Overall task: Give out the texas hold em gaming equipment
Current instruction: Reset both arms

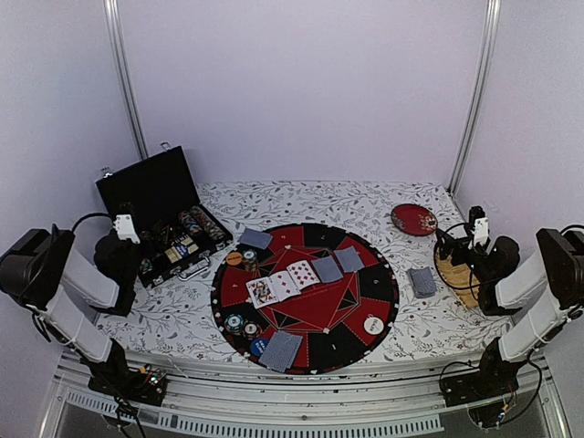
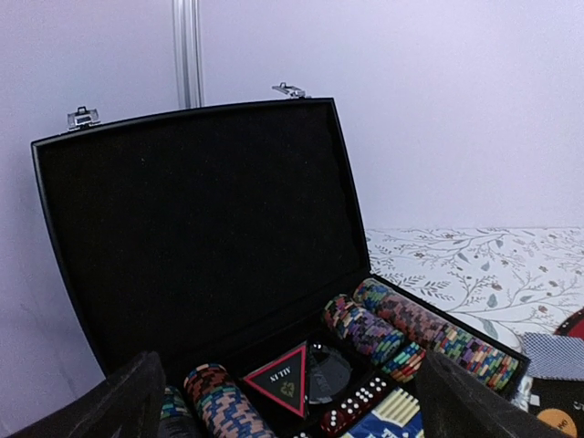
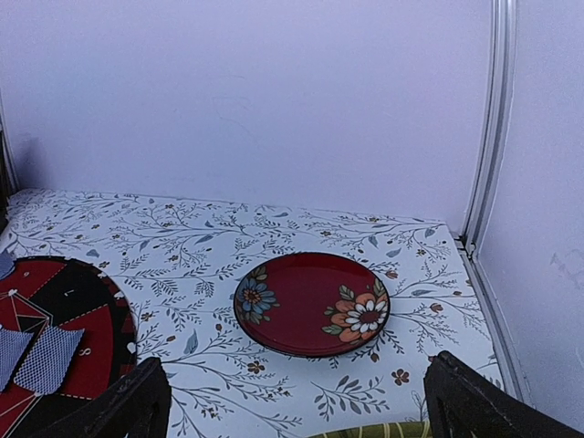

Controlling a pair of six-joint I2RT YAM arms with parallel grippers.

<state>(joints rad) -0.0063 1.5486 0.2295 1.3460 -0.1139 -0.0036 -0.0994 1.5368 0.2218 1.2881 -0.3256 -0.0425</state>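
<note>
Far left of the top view, the left gripper (image 2: 290, 401) hangs empty with its fingers spread wide, facing the open black case (image 1: 155, 196) and its rows of poker chips (image 2: 429, 333). Centre frame on the counter (image 1: 411, 210), the round red-and-black felt (image 1: 306, 297) carries a row of face-up cards (image 1: 283, 281). Face-down cards (image 1: 281, 349) sit near its rim, chip stacks (image 1: 239, 324) at lower left, a white button (image 1: 372, 324) at lower right. Just off the felt lies a grey-backed deck (image 1: 422, 281). Upper right is the red plate (image 3: 312, 303). The right gripper (image 3: 301, 401) is also spread wide, holding nothing.
</note>
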